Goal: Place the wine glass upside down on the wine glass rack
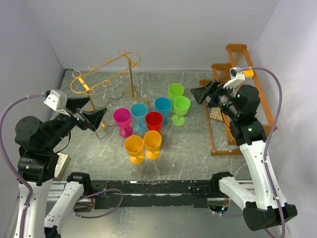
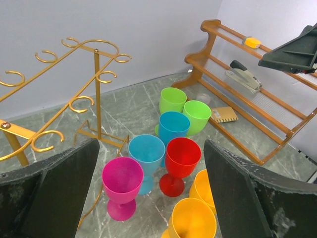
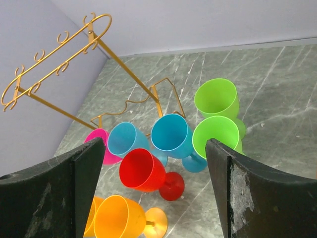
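We have done nothing yet. Our left gripper [image 1: 93,118] and right gripper [image 1: 202,93] hang wide open and empty. The glasses [image 1: 154,120] stand upright mid-table. The rack [image 2: 97,94], by the far-left corner, seems bare. Grasping, inverting and hanging are all left.

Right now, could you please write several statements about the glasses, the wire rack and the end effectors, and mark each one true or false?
1. A glass already hangs upside down on the wine glass rack. False: the rack bears no glass.
2. The red glass stands upright on the table. True.
3. The left end effector and the right end effector are each shut on a glass. False: both are open and hold nothing.
4. Two green glasses stand on the right side of the cluster. True.
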